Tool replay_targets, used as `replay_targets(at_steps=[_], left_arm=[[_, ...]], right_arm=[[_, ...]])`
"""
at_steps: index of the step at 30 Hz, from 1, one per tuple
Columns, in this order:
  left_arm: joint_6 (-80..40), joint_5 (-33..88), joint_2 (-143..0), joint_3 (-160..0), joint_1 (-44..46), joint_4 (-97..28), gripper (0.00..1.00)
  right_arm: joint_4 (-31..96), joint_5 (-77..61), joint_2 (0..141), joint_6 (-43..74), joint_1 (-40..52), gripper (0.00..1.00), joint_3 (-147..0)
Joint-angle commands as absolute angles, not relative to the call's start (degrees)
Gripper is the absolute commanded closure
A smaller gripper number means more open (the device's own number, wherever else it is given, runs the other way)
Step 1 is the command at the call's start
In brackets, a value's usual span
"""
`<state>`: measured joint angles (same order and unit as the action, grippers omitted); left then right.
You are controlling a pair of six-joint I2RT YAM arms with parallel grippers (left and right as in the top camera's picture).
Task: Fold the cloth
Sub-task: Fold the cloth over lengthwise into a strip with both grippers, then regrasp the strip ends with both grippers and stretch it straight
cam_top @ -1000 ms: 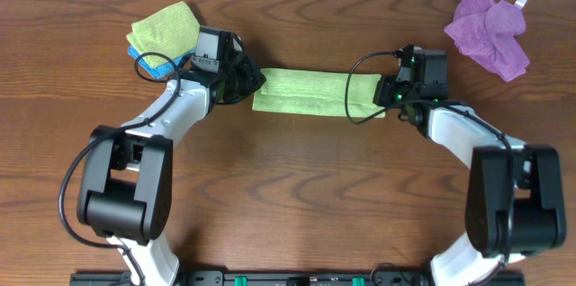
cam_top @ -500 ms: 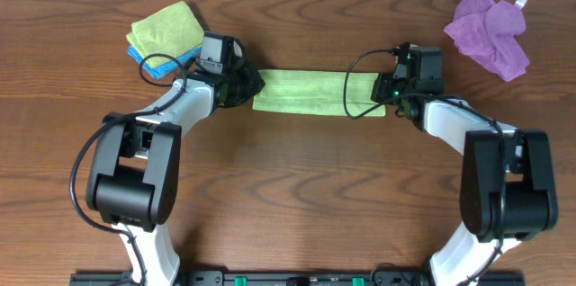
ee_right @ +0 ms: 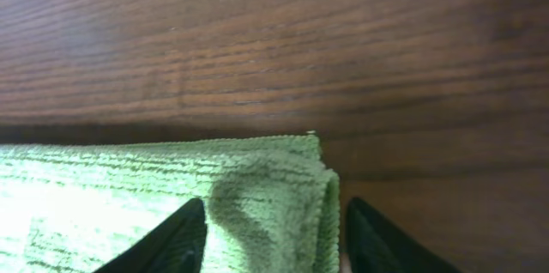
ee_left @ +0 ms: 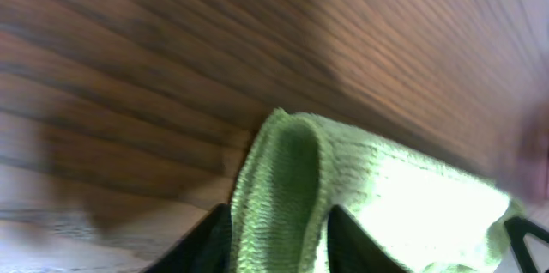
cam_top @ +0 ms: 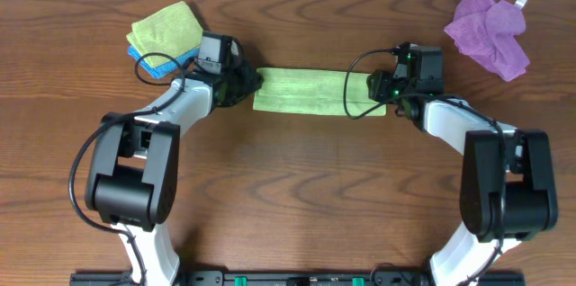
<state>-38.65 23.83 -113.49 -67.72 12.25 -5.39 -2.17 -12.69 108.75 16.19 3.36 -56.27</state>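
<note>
The green cloth (cam_top: 310, 92) lies as a long folded strip across the middle of the table. My left gripper (cam_top: 245, 86) is at its left end and my right gripper (cam_top: 380, 88) at its right end, both low over the wood. In the left wrist view the left gripper (ee_left: 279, 243) stands open around a raised fold of the cloth (ee_left: 287, 170). In the right wrist view the right gripper (ee_right: 274, 239) is open over the cloth's corner (ee_right: 257, 187), and bare wood shows beside one fingertip (ee_right: 377, 239).
A folded yellow-green cloth (cam_top: 166, 23) sits on a blue one (cam_top: 155, 63) at the back left, just behind my left arm. A crumpled purple cloth (cam_top: 490, 30) lies at the back right. A black cable (cam_top: 349, 97) loops over the green strip.
Both grippers have gone from shut to open at the strip's ends. The left arm came down slightly towards the table a second ago. The cloth stays flat.
</note>
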Motion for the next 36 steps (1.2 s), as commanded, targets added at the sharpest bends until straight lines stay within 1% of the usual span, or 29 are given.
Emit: replay_targets(at_steps=[1, 5, 7, 10, 11, 12, 13, 15, 16, 20, 23, 27, 31, 36], left_arm=[[-37.47, 25.17, -112.57, -68.20, 9.69, -5.30, 0.55], [-37.28, 28.01, -110.69, -68.53, 7.27, -5.39, 0.49], [-37.28, 28.36, -109.49, -68.53, 6.39, -5.72, 0.45], [-37.32, 28.67, -106.94, -68.53, 5.63, -5.76, 0.43], [-37.32, 28.58, -106.02, -68.53, 5.63, -5.72, 0.46], [-37.41, 28.60, -105.41, -68.53, 5.63, -5.61, 0.53], [-37.52, 28.58, -104.60, -68.53, 5.69, -5.48, 0.64], [-37.93, 28.58, -103.39, -68.53, 6.13, -5.26, 0.88], [-38.81, 28.56, -103.20, -68.55, 6.44, -5.26, 0.94], [-40.75, 28.40, -103.55, -68.58, 7.97, -4.75, 0.94], [-40.75, 26.26, -104.03, -68.58, 9.80, -3.18, 0.94], [-40.73, 21.78, -105.08, -68.58, 12.27, -1.13, 0.94], [-40.40, 20.75, -107.22, -68.60, 13.74, -1.04, 0.94], [-39.81, 20.58, -110.93, -68.69, 14.55, -0.99, 0.94]], right_arm=[[-1.41, -14.17, 107.07, 17.32, 3.40, 0.44, -57.43], [0.56, -14.11, 103.31, 17.41, 3.40, 0.32, -57.43], [1.98, -13.76, 100.92, 17.63, 3.38, 0.30, -57.43], [4.67, -13.69, 96.82, 17.85, 3.36, 0.27, -57.43], [5.76, -13.56, 95.35, 18.35, 3.31, 0.23, -57.43], [6.70, -13.50, 94.11, 18.79, 3.25, 0.20, -57.43], [7.66, -13.52, 92.88, 19.05, 3.16, 0.13, -57.43], [10.24, -13.50, 90.04, 21.52, 2.79, 0.03, -57.41], [11.44, -13.54, 88.86, 23.59, 2.52, 0.01, -57.41], [15.22, -16.78, 86.15, 32.51, 0.69, 0.01, -57.41], [16.53, -21.93, 86.37, 34.54, -0.95, 0.01, -57.17], [16.62, -22.98, 87.37, 37.17, -2.44, 0.01, -55.00], [14.79, -25.36, 88.62, 39.44, -2.98, 0.01, -51.96], [8.62, -27.27, 89.78, 43.94, -2.98, 0.01, -47.29]])
